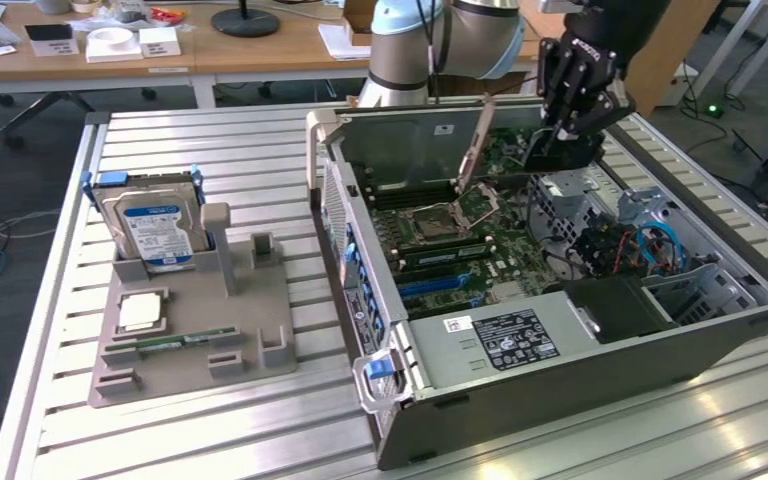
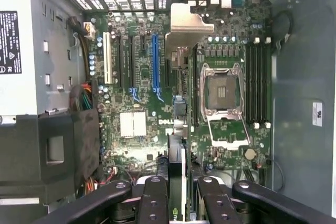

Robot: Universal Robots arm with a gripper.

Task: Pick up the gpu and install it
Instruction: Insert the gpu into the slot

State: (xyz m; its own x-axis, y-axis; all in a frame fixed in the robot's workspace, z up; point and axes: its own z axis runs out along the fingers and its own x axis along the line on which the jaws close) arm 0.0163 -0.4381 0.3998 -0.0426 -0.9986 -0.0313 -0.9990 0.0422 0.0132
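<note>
Pincer (image 2: 178, 199) is clamping the gpu (image 2: 176, 161) edge-on over the motherboard (image 2: 137, 145), probably needing squaring with the blue PCIe slot (image 2: 155, 61).

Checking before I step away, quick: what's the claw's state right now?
Claw: closed, holding the gpu edge-on over the motherboard.

The gripper (image 2: 177, 195) clamps the gpu (image 2: 176, 161), seen edge-on, over the motherboard (image 2: 136, 77). A blue slot (image 2: 155, 61) and the CPU socket (image 2: 221, 90) lie exposed inside the case (image 2: 299, 77).
</note>
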